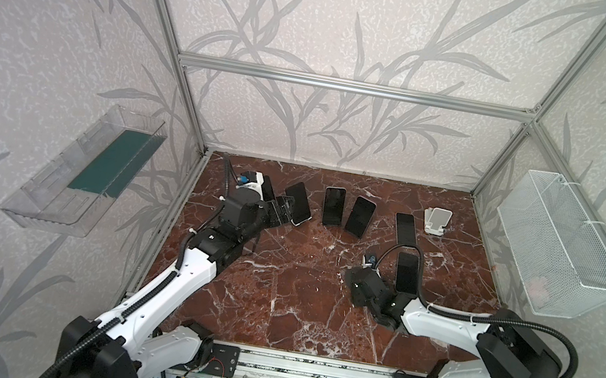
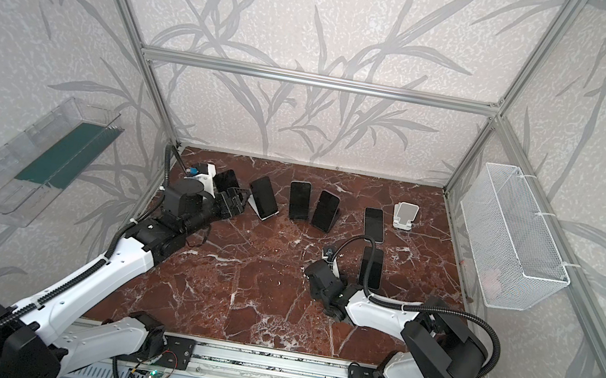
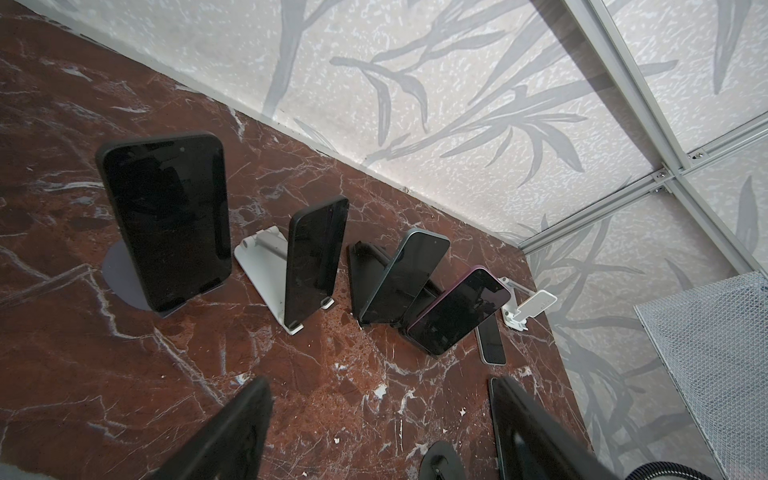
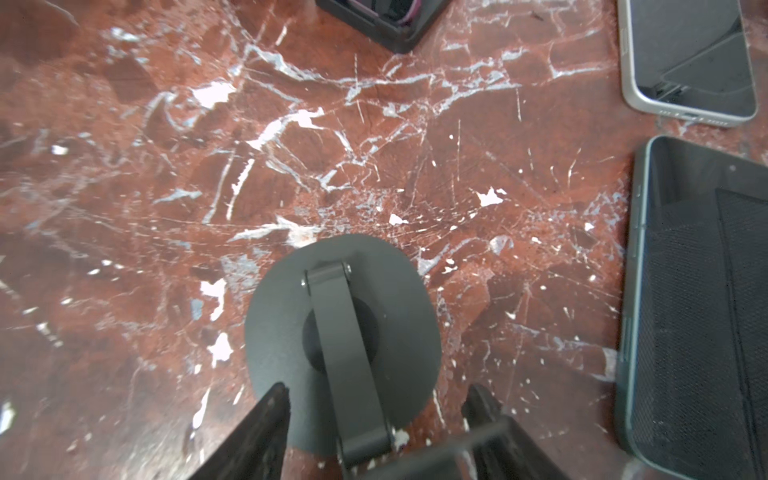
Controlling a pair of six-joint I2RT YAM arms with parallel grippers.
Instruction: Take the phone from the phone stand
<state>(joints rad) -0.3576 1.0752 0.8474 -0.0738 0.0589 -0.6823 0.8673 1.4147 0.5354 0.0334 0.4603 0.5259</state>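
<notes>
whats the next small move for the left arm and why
Probably ease the left end effector forward so its open, empty jaws straddle the phone propped on the white stand just ahead; that phone is not yet off its stand.

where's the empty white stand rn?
In both top views the empty white stand sits at the back right of the table, just right of the flat phone.
</notes>
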